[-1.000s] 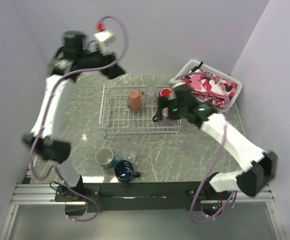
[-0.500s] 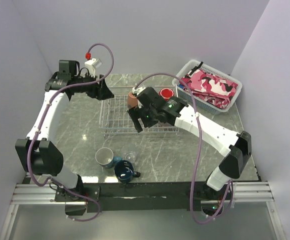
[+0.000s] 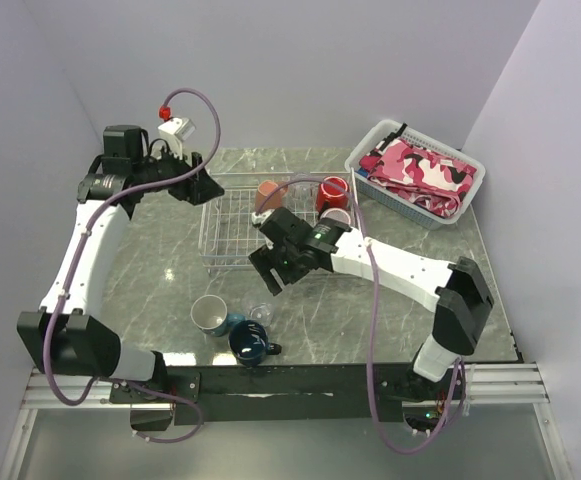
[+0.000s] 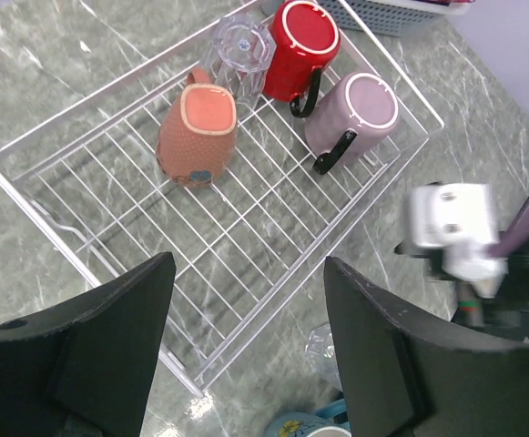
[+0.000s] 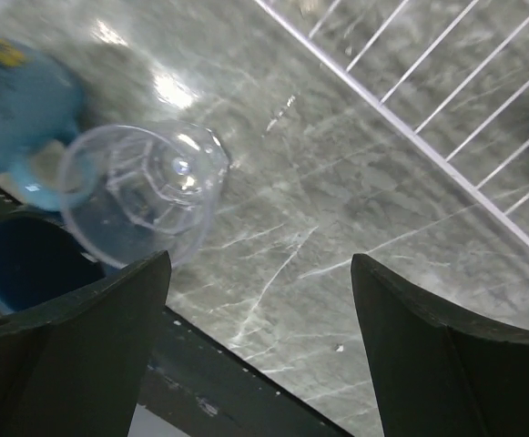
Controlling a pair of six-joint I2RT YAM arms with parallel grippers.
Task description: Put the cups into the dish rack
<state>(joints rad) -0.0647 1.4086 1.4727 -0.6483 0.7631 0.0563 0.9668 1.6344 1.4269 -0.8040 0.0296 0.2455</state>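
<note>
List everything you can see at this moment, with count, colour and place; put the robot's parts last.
dish rack: one, white-silver wire, mid-table
salmon-orange mug: one, in the rack
red mug: one, in the rack, far side
mauve-pink mug: one, in the rack, next to the red mug
clear glasses: two; one in the rack, one on the table in front of the rack
teal-blue mug: one, white inside, on the table near the front edge
dark navy mug: one, at the front edge
plastic basket: one, white, back right corner
cloth: pink patterned, in the basket
table: one, grey-green marble
left gripper: open, empty, by the rack
right gripper: open, empty, near the table glass
</note>
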